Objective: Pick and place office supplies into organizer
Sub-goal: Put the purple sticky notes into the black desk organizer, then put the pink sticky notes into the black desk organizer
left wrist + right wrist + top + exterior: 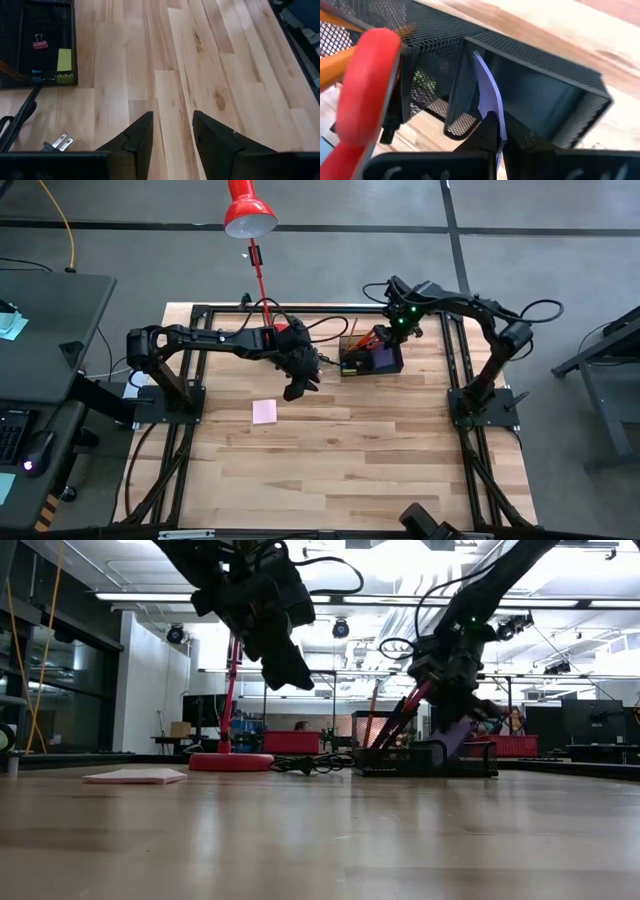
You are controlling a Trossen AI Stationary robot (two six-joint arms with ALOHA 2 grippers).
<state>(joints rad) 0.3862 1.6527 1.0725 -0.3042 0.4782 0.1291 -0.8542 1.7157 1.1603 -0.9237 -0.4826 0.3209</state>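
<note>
The black mesh organizer (pixel 352 366) stands at the far middle of the table, with red-handled scissors (pixel 367 90) and an orange pencil (pixel 332 22) upright in it. My right gripper (pixel 495 134) is above it, shut on a purple sticky-note pad (pixel 487 92) that reaches into a compartment. A pink sticky-note pad (pixel 264 411) lies flat on the table. My left gripper (pixel 300 386) hangs open above the table between the pink pad and the organizer, with nothing between its fingers (pixel 137 137). My right gripper pinches the purple pad by one edge (pixel 495 119) between its two fingers, which slant down from above. The pad hangs tilted below the fingers, its lower end (pixel 450 745) inside the organizer's walls. Whether it touches the bottom or a divider, I cannot tell.
A red desk lamp stands with its round base (pixel 230 761) at the far edge, left of the organizer. Its black cable and plug (pixel 57 143) lie beside the organizer. A pink binder clip (pixel 40 43) and a yellow piece (pixel 64 59) sit in one compartment. Bare wood fills the near half.
</note>
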